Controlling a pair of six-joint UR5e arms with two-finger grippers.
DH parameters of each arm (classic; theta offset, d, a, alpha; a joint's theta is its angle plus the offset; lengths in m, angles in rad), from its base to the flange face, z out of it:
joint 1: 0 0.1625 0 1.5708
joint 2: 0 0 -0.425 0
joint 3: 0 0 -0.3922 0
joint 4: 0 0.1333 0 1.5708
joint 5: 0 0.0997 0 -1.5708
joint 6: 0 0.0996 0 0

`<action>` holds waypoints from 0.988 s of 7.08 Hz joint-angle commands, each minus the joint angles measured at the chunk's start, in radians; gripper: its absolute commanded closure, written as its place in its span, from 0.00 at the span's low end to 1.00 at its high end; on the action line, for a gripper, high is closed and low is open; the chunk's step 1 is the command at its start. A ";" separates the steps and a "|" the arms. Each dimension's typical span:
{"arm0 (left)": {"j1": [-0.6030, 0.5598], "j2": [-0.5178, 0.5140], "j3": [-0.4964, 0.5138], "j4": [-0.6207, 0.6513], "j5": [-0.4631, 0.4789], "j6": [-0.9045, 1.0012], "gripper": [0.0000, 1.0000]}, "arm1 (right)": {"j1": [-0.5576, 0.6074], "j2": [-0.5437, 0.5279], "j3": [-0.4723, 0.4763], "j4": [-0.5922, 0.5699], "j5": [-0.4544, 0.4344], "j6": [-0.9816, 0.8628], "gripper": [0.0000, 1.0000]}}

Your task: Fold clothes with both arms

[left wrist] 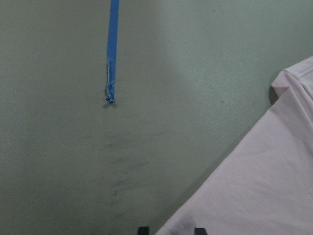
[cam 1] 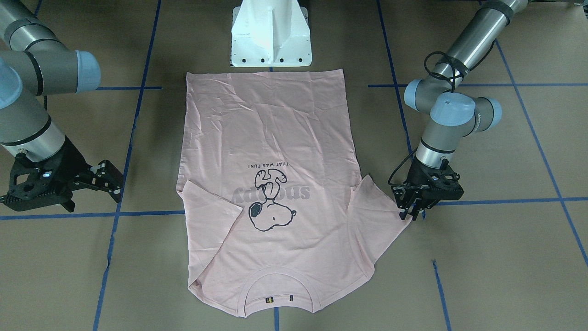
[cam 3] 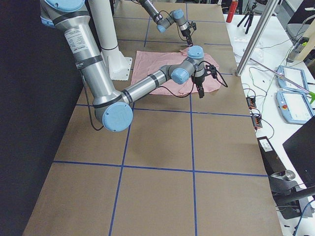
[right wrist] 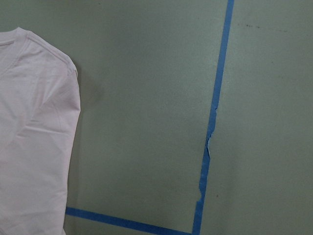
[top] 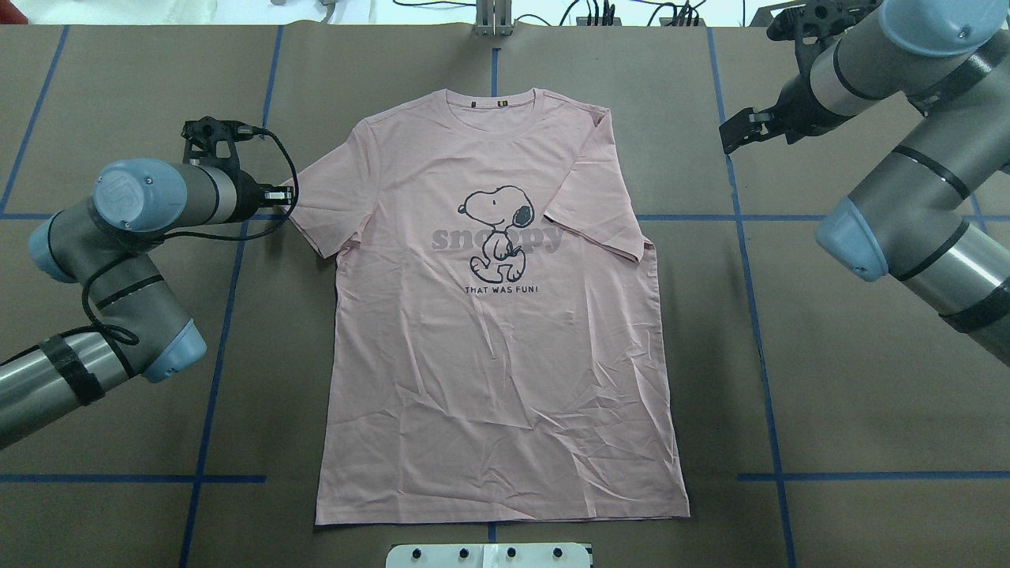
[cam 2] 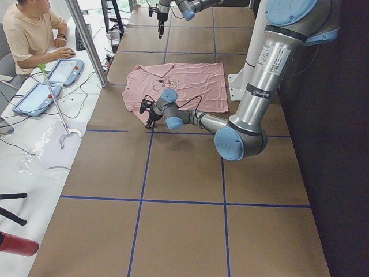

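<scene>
My left gripper, fingers a narrow gap apart and clamping nothing, straddles the left sleeve hem of the light pink cartoon-dog t-shirt lying flat on the brown table, collar away from me, while my right gripper hangs open, empty, well clear of it.

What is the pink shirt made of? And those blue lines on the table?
The t-shirt looks like soft matte cloth, maybe cotton: it creases and lies limp. The blue lines look like thin tape: one is torn and ragged.
</scene>
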 commanded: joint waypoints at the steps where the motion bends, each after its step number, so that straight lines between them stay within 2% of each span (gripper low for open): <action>1: 0.003 0.001 -0.006 0.002 0.000 0.012 1.00 | 0.000 -0.001 0.000 0.001 0.000 0.000 0.00; 4: 0.003 -0.019 -0.104 0.056 -0.006 0.014 1.00 | 0.000 -0.001 0.002 0.001 0.002 0.002 0.00; 6: 0.012 -0.141 -0.152 0.295 -0.003 -0.012 1.00 | 0.000 -0.001 0.002 0.001 0.000 0.002 0.00; 7: 0.045 -0.190 -0.144 0.334 -0.002 -0.092 1.00 | 0.000 0.001 0.002 0.001 0.000 0.002 0.00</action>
